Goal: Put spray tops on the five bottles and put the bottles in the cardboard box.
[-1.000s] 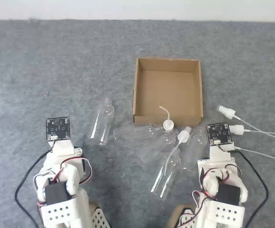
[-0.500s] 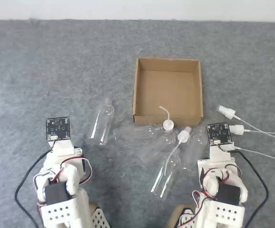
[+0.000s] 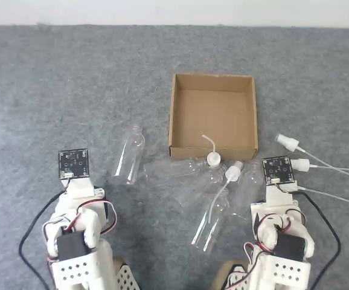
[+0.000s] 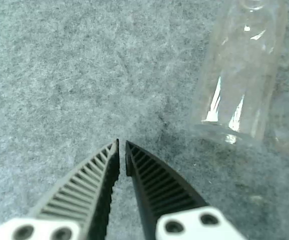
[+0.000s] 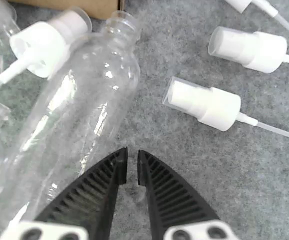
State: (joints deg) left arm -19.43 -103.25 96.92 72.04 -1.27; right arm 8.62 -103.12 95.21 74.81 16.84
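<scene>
In the lower corners of the high view, the left gripper [image 4: 122,145] and right gripper [image 5: 132,152] were pressed together, empty. The right was nearer the work: a bare bottle [image 5: 79,115] lay just beside it, long axis running up-frame, neck toward the cardboard box [image 3: 213,152] at centre, a loose spray top [image 5: 207,105] alongside

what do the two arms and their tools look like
The left arm and right arm match: white plastic shells, black motors, perforated white bases, thin red and white wires, and a black cable looping from each. Each wrist carries a square black circuit board. The left tool and right tool have black tapered fingers with ribbed inner faces on white mounts with screw holes.
</scene>
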